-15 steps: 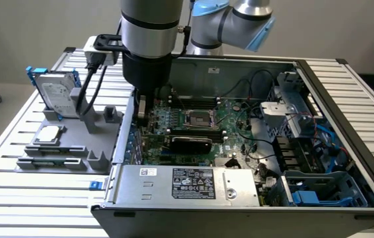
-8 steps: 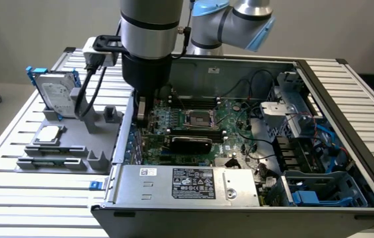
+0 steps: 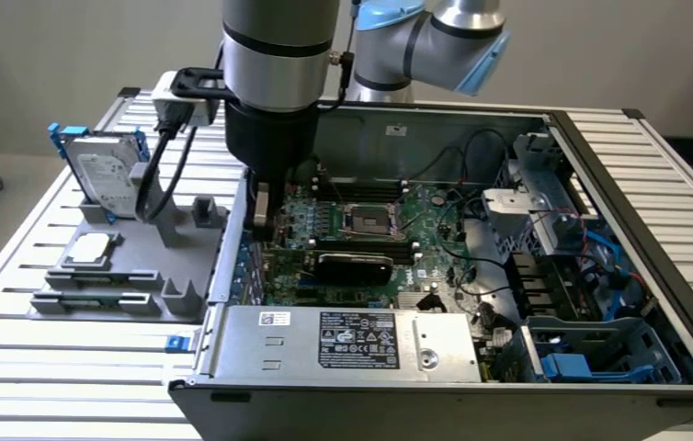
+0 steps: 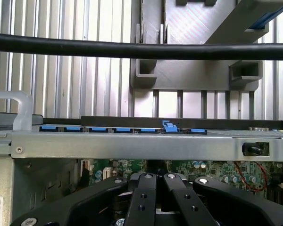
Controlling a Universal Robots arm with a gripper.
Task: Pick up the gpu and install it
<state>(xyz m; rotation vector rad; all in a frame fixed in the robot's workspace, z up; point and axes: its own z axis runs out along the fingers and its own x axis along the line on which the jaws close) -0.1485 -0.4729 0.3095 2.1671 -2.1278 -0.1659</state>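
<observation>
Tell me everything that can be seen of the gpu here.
The gpu, a thin card with a black rectangular shroud, sits on the green motherboard inside the open grey computer case, just nearer the camera than the silver processor socket. The black gripper hangs at its end toward the exterior view's left; contact cannot be told.

Hand [image 4: 155, 184] over case rail [image 4: 132, 145], blue tabs [image 4: 122, 129], probably motherboard [image 4: 217, 170] beneath

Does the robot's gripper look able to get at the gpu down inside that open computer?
Probably yes. The gripper hangs low inside the open case, right beside the gpu on the motherboard, with nothing seen between them. Whether it touches the card, I cannot tell.
</observation>
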